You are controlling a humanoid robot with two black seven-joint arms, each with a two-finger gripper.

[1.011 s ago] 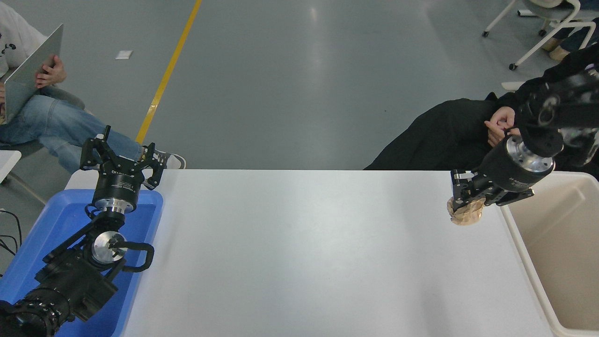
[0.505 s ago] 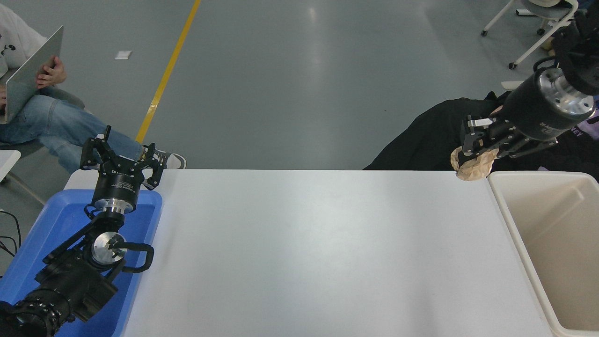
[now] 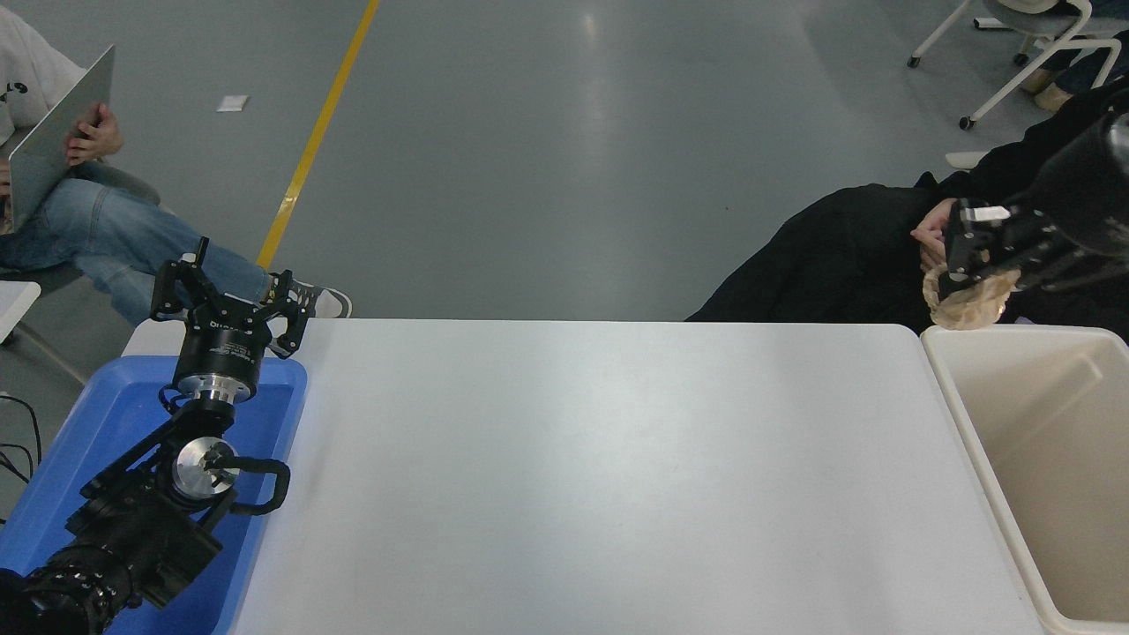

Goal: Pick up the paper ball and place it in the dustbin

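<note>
Our right claw [image 3: 957,280] grips the paper ball [image 3: 968,304] at the frame's right edge, raised just above the dustbin's [image 3: 957,401] far rim. At lower left, our left claw [image 3: 231,295] sits parked open over the blue tray [image 3: 106,414] beside the tabletop [image 3: 600,476].

The white table [image 3: 600,476] stands on a grey floor [image 3: 547,150]. A blue plastic tray [image 3: 106,414] sits at its left end. The cream dustbin [image 3: 970,423] butts against its right edge.
</note>
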